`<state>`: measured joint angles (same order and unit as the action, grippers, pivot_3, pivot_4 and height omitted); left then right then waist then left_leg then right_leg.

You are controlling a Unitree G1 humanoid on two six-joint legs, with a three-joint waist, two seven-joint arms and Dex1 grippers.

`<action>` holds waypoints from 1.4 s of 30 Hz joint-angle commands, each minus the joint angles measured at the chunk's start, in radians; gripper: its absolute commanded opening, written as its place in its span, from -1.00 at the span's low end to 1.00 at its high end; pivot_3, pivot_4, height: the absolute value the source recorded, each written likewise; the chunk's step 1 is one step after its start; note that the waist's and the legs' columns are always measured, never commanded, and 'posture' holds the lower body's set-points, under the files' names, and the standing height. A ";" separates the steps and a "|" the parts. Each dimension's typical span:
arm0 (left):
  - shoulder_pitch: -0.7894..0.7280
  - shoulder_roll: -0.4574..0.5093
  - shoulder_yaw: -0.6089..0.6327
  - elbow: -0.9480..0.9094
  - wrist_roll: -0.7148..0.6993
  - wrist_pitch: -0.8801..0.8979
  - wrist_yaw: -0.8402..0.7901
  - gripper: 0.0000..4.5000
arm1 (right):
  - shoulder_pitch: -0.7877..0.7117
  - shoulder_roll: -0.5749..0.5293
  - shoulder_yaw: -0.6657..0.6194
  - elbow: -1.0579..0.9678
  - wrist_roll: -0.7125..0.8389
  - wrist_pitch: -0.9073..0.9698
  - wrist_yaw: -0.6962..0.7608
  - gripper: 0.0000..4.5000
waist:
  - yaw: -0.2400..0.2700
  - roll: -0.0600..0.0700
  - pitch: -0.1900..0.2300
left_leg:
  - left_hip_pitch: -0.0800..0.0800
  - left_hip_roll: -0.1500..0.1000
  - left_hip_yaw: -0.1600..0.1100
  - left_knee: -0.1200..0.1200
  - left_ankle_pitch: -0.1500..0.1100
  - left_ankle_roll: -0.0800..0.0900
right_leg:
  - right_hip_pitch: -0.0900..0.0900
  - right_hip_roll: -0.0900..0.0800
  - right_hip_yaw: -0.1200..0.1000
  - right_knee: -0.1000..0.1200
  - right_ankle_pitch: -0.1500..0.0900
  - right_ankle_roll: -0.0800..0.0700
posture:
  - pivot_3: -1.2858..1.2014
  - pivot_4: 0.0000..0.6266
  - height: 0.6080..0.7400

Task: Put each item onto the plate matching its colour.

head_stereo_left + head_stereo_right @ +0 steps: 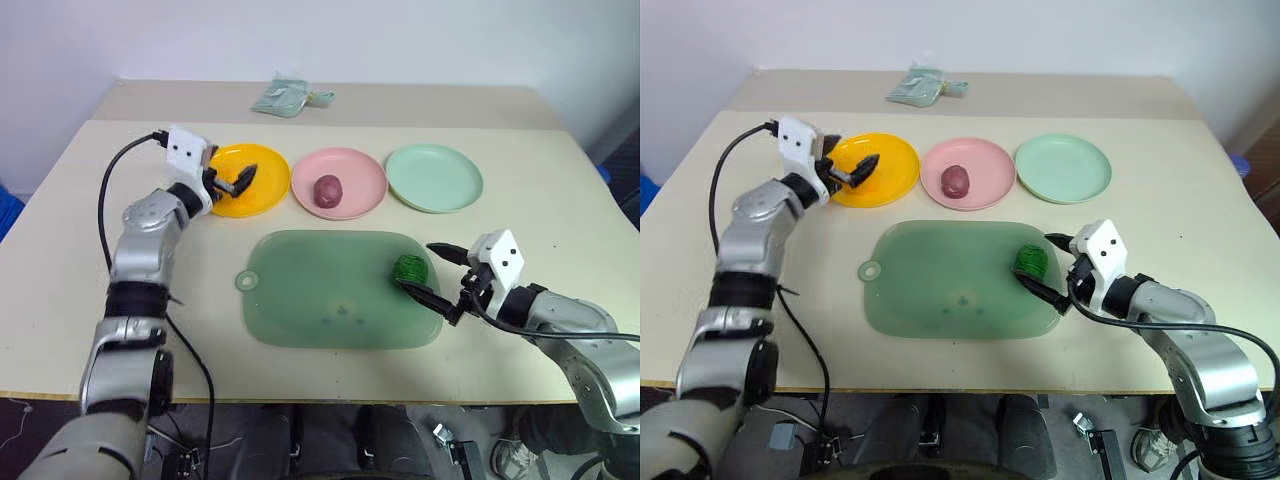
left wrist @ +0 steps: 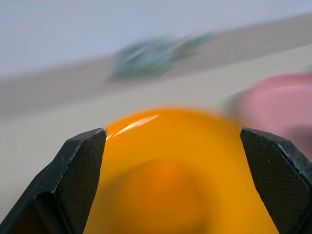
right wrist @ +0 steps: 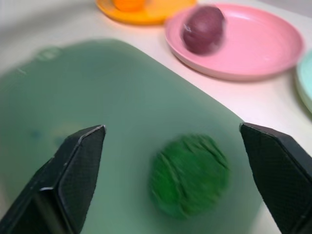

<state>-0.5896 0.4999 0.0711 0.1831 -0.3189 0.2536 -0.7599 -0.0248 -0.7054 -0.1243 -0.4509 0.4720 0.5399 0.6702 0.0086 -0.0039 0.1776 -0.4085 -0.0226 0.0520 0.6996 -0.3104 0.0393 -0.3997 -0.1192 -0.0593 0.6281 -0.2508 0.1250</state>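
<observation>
Head views, left arm: the left gripper [image 1: 236, 184] hovers over the round yellow-orange plastic plate [image 1: 268, 160] toward the far left of the tabletop [image 1: 80, 220], forearm reaching away from the near edge, wrist about level, black fingers parted with nothing between them.
Head views, right arm: the right gripper [image 1: 436, 273] lies low toward the near right of the tabletop, pointing across at the bumpy dark green ball [image 1: 409, 268]; its fingers stand wide, one on each side of the ball, apart from it.
Head views, things: the green ball rests at the right end of the big translucent green rounded-rectangle tray [image 1: 300, 290]; the dark maroon ball [image 1: 328, 188] sits on the round pink plate [image 1: 365, 170]; the round pale mint green plate [image 1: 440, 165], toward the far right, holds nothing.
Left wrist view: open fingers [image 2: 80, 168] frame the yellow-orange plate, with a rounder orange shape low between them, probably the small orange ball [image 3: 129, 4].
Right wrist view: the green ball lies between spread fingers [image 3: 78, 165], slightly nearer one; the orange ball sits on the yellow-orange plate at the far edge.
Step in hand: judged to be grasping the green ball.
Doing it well: centre the ball between the fingers before closing, go low enough to catch its middle, squeeze gently so it does not roll off, then lift clear of the tray rim toward the mint plate.
</observation>
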 commanded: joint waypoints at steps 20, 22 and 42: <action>0.375 0.018 -0.116 -0.567 -0.101 0.214 0.004 1.00 | -0.651 0.253 0.077 0.810 -0.360 -0.233 -0.387 -0.09 | -0.003 0.003 0.000 | 0.000 0.000 0.000 0.000 0.002 -0.002 | -0.003 0.001 0.002 0.001 0.000 -0.001 | 0.03 -0.52 1.00; 0.385 0.005 -0.117 -0.586 -0.107 0.221 0.027 1.00 | -0.773 0.284 0.076 1.020 -0.392 -0.304 -0.438 -0.09 | -0.005 0.003 0.000 | -0.001 0.000 0.000 -0.001 0.002 -0.003 | -0.004 0.001 0.001 0.001 0.000 -0.001 | 0.03 -0.52 1.00; 0.579 0.092 0.233 -0.492 -0.070 0.113 0.158 1.00 | -0.396 0.003 -0.016 0.612 -0.080 -0.374 0.224 0.98 | -0.018 0.004 0.001 | -0.001 0.001 0.000 -0.004 0.002 -0.003 | -0.003 0.001 0.001 0.000 0.000 -0.001 | 0.03 -0.52 1.00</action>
<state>-0.0280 0.5747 0.2345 -0.3139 -0.3822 0.4055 -0.5825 -0.4433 -0.6620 -0.0904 0.2645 0.3142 0.1066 0.8124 -0.0092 0.0001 0.1783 -0.4097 -0.0214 0.0521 0.6960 -0.3090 0.0370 -0.4024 -0.1184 -0.0588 0.6276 -0.2512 0.1240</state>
